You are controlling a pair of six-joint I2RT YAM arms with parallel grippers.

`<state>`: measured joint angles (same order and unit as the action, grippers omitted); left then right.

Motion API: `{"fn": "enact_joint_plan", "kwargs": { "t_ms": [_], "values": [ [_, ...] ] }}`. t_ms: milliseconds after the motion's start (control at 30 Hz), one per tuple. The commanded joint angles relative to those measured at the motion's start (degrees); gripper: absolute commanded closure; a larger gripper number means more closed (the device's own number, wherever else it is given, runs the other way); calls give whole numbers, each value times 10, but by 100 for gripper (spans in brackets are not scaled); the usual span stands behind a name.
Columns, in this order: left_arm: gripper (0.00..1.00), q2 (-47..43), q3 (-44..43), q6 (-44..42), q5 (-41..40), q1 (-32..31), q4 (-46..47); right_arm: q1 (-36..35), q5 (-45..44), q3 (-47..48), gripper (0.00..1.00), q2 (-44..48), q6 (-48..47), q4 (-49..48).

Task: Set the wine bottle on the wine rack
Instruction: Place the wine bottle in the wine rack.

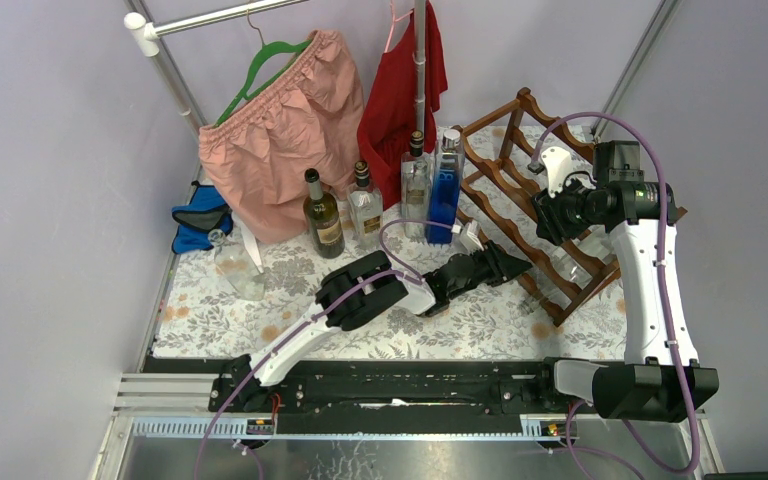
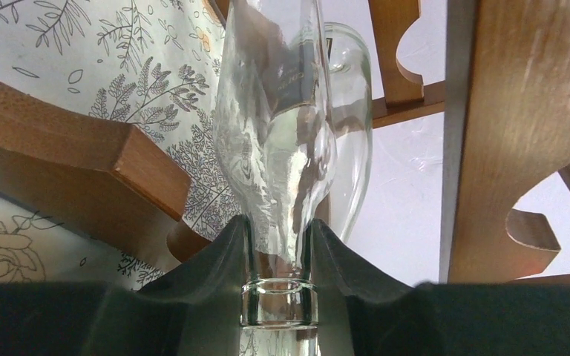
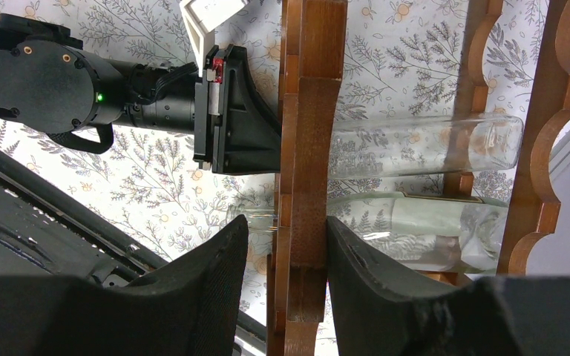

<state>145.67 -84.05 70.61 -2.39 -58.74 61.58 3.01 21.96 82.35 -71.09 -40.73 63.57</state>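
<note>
The clear wine bottle (image 2: pixel 282 148) lies on its side within the lower tier of the wine rack (image 1: pixel 520 190), body between the scalloped rails, with the left claw (image 2: pixel 278 252) clamped on its neck. The right claw (image 3: pixel 286 245) is partly open around an upright wooden post of the rack frame, directly above a second clear bottle (image 3: pixel 430 230) lying in the adjacent cradle. The rack stands on the floral-patterned table (image 1: pixel 480 320).

Staged robot test cell, not a home. Plain lilac partition walls (image 1: pixel 50 150) box in a floral-print tablecloth (image 1: pixel 480 320); black mounting rail (image 1: pixel 390 385) along near edge. Far side: white metal garment rail (image 1: pixel 210 17) with hung clothes, standing glass bottles (image 1: pixel 365 205).
</note>
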Motion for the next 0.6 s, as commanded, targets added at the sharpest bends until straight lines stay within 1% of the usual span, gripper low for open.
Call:
{"fn": "enact_joint_plan", "kwargs": {
  "t_ms": [0,300,567],
  "values": [
    [100,-3,-15,-51,-7,6,-25,-4,13,12,51,3,-6,4],
    [97,-21,-13,-110,-30,5,-75,-4,15,8,51,5,-7,4],
    [94,-26,-16,-128,-34,4,-107,-4,14,7,51,8,-8,4]
  ]
}}
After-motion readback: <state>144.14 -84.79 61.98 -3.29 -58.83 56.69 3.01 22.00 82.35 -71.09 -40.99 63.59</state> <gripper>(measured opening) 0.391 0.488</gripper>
